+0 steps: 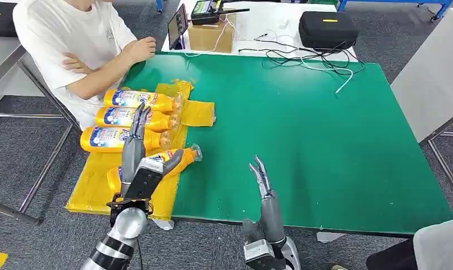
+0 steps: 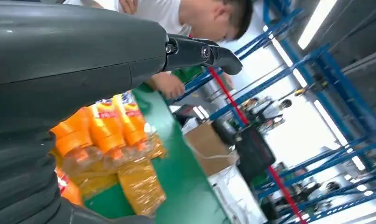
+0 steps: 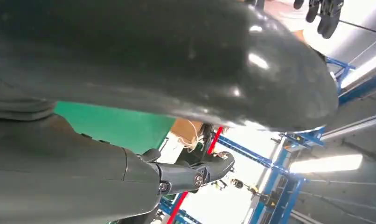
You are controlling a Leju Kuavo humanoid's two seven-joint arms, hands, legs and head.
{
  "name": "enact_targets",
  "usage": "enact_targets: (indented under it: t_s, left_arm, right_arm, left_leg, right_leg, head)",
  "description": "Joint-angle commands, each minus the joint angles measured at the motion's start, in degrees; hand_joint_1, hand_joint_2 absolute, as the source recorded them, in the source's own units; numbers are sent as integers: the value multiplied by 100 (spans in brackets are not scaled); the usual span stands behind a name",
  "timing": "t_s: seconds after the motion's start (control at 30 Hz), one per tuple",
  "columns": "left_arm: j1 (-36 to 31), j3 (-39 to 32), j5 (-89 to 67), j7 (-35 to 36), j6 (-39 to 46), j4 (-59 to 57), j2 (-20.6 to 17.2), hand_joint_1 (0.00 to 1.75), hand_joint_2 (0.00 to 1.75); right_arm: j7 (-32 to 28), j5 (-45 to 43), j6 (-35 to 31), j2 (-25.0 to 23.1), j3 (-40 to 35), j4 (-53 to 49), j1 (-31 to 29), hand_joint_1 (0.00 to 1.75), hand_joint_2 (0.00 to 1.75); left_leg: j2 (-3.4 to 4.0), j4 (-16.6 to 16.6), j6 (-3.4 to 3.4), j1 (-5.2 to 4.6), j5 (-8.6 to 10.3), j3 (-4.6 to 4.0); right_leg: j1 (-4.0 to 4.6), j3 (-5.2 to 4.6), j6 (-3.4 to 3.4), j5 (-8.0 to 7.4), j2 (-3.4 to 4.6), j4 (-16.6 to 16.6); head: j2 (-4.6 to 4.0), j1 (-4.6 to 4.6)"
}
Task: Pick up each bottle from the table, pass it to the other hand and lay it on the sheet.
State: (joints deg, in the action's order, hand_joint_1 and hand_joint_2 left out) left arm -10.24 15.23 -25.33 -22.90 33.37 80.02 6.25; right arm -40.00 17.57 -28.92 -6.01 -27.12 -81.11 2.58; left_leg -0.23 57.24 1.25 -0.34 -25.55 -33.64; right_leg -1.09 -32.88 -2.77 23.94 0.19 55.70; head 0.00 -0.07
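Bottles point(image 1: 135, 100) lie along the table's left edge on the yellow sheet point(image 1: 89, 188); the left hand point(image 1: 139, 163), fingers straight and apart, hovers over the nearest bottle point(image 1: 173, 160). Laying looks done. Right hand point(image 1: 264, 188) waits with fingers apart, holding nothing, at the near edge, likely next to withdraw.

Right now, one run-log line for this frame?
left hand: open over fourth bottle | right hand: open, empty | bottles on yellow sheet: four | green table: bare

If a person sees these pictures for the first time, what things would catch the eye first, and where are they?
First, the four orange bottles lying side by side on the yellow sheet at the left edge of the green table. The left robot hand hovers over the nearest bottle. Then the person in white, leaning on the far left corner.
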Motion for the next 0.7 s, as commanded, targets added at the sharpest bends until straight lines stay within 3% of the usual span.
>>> enact_targets:
  t_s: [0.03,0.13,0.17,0.2,0.23,0.27,0.3,0.33,0.37,0.4,0.43,0.63,0.7]
  left_arm:
    - [241,493,710,-142,-300,-17,165,0,175]
    - [870,591,2125,-252,-1029,-30,475,0,175]
    - [1071,649,2552,-395,-1185,-115,548,0,175]
    - [1153,553,3474,-985,-1640,-479,621,0,175]
    - [1069,437,3821,-1193,-1467,-994,709,0,175]
    - [978,461,4062,-1192,-1366,-1308,729,0,0]
    - [927,643,4144,-1507,-1569,-1371,648,0,0]
    - [917,845,3853,-1710,-1201,-1324,579,0,175]
    - [917,944,3906,-1572,-1183,-1240,555,0,175]
    - [918,986,3890,-1504,-1107,-1181,542,0,175]
    - [951,1012,3807,-1516,-964,-1035,529,0,175]
    - [879,1130,3759,-1480,-838,-836,516,0,175]
    - [913,1112,3858,-1468,-833,-766,513,0,175]
  right_arm:
    - [0,57,-1108,-437,789,-940,9,0,0]
    - [0,202,-1108,-755,1150,-1318,190,0,0]
    - [0,37,-1108,-764,1110,-1458,249,0,175]
    - [0,95,-1108,-1007,1242,-1541,192,0,175]
    - [0,-128,-1108,-1271,1417,-1292,135,0,175]
    - [0,-442,-1108,-1243,1373,-1064,29,0,0]
    - [0,-677,-1108,-981,1027,-967,-84,0,0]
    - [0,-829,-1108,-818,835,-689,-141,0,0]
    - [0,-759,-1108,-814,846,-542,-126,0,175]
    - [0,-843,-1108,-832,866,-428,-111,0,175]
    - [0,-939,-1108,-821,799,-302,-134,0,0]
    - [0,-1007,-1108,-740,560,-197,-200,0,0]
    - [0,-1417,-973,-701,410,75,-238,0,0]
  left_leg:
    - [-5,6,-7,4,-5,1]
    - [4,4,-6,-1,-10,7]
    - [8,-1,-4,-4,-9,12]
    - [9,-3,-7,0,-16,25]
    - [6,-3,-4,-3,-13,17]
    - [5,-1,-9,1,-19,25]
    - [-1,-7,-5,-3,-9,15]
    - [0,-14,-8,0,-9,28]
    - [6,-12,-5,0,-7,13]
    - [5,-9,-5,1,-8,11]
    - [3,-7,-8,4,-9,12]
    - [7,-6,-7,5,-11,8]
    - [2,-5,-3,1,-7,-1]
  right_leg:
    - [5,4,9,6,-8,4]
    - [-1,4,8,9,3,5]
    - [-4,9,7,8,5,1]
    - [1,24,10,12,6,-6]
    - [-2,13,7,9,4,-4]
    - [2,23,12,14,1,-5]
    - [-2,13,8,7,-5,-7]
    - [1,27,12,6,-4,-16]
    - [1,12,8,2,2,-15]
    - [2,8,7,2,2,-12]
    - [5,11,11,2,-1,-12]
    - [5,8,10,3,4,-10]
    - [2,-1,5,2,0,-8]
  head:
    - [0,0]
    - [0,0]
    - [0,0]
    - [0,-2]
    - [0,-2]
    - [0,0]
    - [2,2]
    - [0,2]
    - [0,0]
    - [0,-2]
    - [0,-2]
    - [2,-2]
    - [0,0]
